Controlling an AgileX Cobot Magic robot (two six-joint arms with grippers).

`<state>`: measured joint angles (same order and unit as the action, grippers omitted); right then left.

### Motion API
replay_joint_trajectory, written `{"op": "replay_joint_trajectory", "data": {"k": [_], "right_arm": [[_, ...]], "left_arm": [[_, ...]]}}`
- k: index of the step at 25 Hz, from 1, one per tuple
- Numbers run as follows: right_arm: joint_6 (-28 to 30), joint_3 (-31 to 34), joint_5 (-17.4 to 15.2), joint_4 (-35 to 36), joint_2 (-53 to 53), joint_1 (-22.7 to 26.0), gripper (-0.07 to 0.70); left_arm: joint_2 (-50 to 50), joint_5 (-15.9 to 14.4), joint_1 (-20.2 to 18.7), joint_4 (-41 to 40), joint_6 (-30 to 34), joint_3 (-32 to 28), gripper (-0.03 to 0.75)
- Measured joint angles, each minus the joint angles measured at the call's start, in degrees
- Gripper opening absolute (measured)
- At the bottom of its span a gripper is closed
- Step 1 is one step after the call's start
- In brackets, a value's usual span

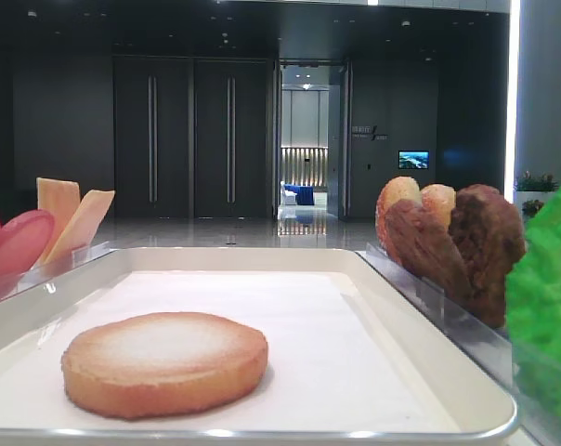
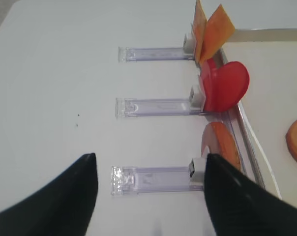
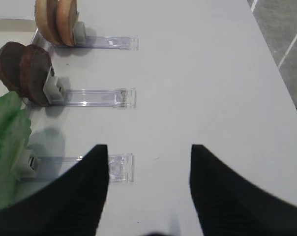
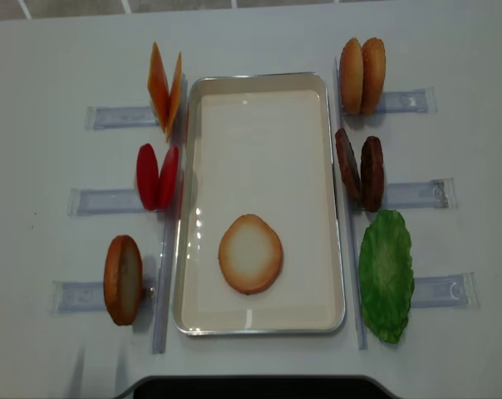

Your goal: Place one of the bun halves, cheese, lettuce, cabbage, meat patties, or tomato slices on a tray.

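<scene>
Over the bare table (image 3: 197, 73), the right gripper (image 3: 149, 189) has its two dark fingers partly open, nothing between them, touching nothing. Left gripper (image 2: 148, 194) open wider, likewise empty, hovering off to the side of the clear holder (image 2: 153, 178) nearest it. Only the finger ends of each gripper show in the wrist views; a dark bit of the left arm shows at the left edge of the overhead view

Overhead view: white tray (image 4: 334, 208) in the middle of the table, one bun half (image 4: 250, 253) lying flat on its lining toward the near end, pale face up, apart from the rim. Rest of the lining bare

Left of the tray, in clear holders, standing on edge: two cheese slices (image 4: 164, 90) at the far end, two tomato slices (image 4: 157, 176) in the middle, one bun half (image 4: 123, 279) at the near end. Right of the tray: two bun halves (image 4: 362, 75) far, two meat patties (image 4: 360, 171) middle, lettuce (image 4: 386, 274) near

Low front view: tomato and lettuce cut off by the picture edges; the patties partly hide the buns behind them. Left wrist view: the bun on the tray is cut by the right edge
</scene>
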<state>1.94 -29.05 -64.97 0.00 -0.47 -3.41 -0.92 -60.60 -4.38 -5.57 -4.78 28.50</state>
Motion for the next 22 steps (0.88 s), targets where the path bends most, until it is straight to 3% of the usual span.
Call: {"op": "replay_joint_trajectory", "data": {"k": [6,15,22], "right_arm": [[0.00,0.00,0.00,0.00,0.00,0.00,0.360],[0.00,0.00,0.00,0.00,0.00,0.00,0.360],[0.00,0.00,0.00,0.00,0.00,0.00,0.360]], "left_arm": [[1.79,-0.31,0.00,0.31,0.34,0.00,0.501],[1.79,-2.02,0.00,1.23,0.92,-0.99,0.337],[1.79,-2.88,0.00,1.31,0.92,-1.18,0.308]]}}
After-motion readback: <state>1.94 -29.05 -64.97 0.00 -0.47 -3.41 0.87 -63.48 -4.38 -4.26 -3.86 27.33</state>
